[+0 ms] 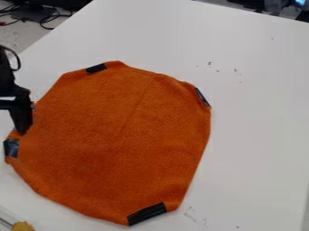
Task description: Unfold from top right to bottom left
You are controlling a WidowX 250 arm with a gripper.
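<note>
Seeing a black gripper [23,128] right at the left edge of the orange cloth [114,140], pointed steeply down, just above the shiny dark patch [11,148] on that side. Got the arm [7,83] over to the left of the cloth too, bent down toward that edge, with a thin cable loop up top. Overlapping the cloth's edge at the tip in this view, but can't say for sure if touching. Can't tell whether open or closed either, or gripping any fabric, tbh.

As for the cloth, lying pretty much spread out on a white table [259,122], roughly round with a faint crease. Also showing dark strips at its upper left [96,68], upper right [202,97] and bottom [147,214]. Noticing a fuzzy yellow thing [23,226] below and left of the cloth, plus black cables [47,20] beyond its upper left.
</note>
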